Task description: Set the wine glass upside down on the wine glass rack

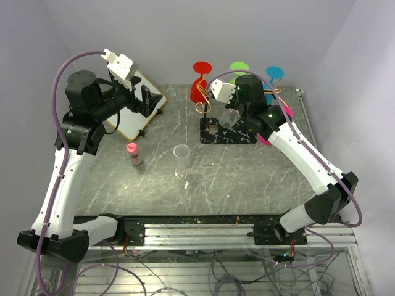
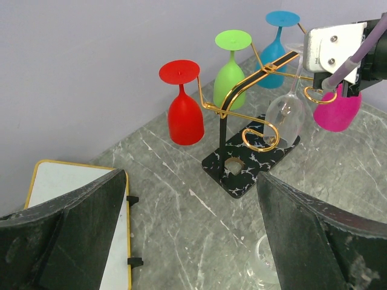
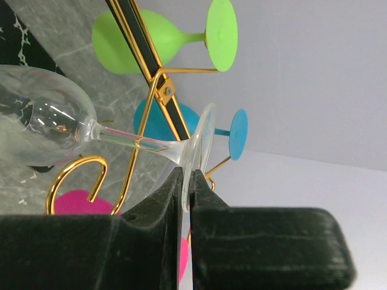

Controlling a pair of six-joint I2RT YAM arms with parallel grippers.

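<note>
Seen from the top camera, the left tool (image 1: 143,100) hangs released, jaws spread wide, over the white gold-edged board (image 1: 131,120) at about 10 o'clock on the grey marbled surface (image 1: 247,179). Just in front of the board, near 9 o'clock, a small pink-capped bottle (image 1: 133,154) stands upright. A second clear glass (image 1: 181,158) stands rim-up close to the middle, apart from the bottle. Farther right, at about 1 o'clock, is the wine glass rack (image 2: 242,84), its gold wire arms rising from a black white-veined base (image 2: 239,169). A red glass (image 2: 184,118) hangs upside down at the rack's 9 o'clock, a green glass (image 2: 230,84) at 12, a blue glass (image 2: 275,66) toward 1 and a pink glass (image 2: 337,112) at 3. The wine glass (image 2: 285,115) is at the rack's near side, bowl down and foot up, slightly tilted, its bowl just beside a curled gold scroll and above the base. Whether its stem rests on the wire cannot be told. The right tool (image 3: 188,181) is clenched on the rim of the wine glass's foot, pads pinching it from both sides.
</note>
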